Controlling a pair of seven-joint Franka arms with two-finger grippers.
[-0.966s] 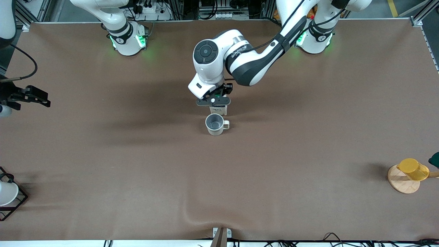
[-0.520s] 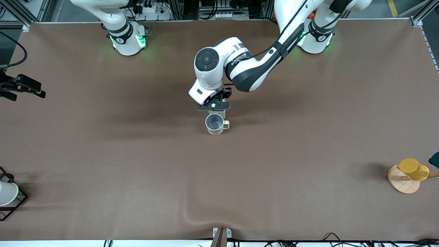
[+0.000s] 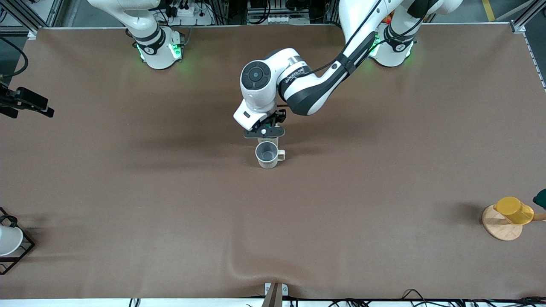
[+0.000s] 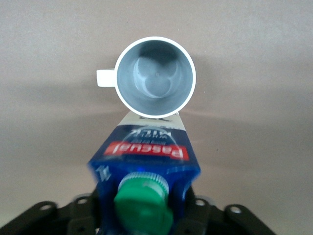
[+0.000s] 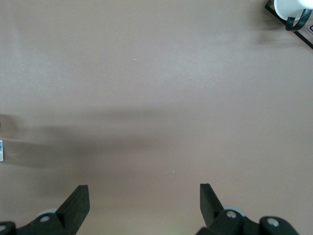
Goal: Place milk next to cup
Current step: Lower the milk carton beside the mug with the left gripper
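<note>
Your left gripper (image 3: pixel 265 132) is around the milk (image 4: pixel 145 169), which stands against the cup (image 4: pixel 155 76), though I cannot tell its jaws' state; lift off crooked and the carton could tip, while the right gripper (image 5: pixel 142 200) waits apart.

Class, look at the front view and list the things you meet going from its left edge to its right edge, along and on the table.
White cup in wire rack → right pincer → mug → yellow cup on wooden stand.
</note>
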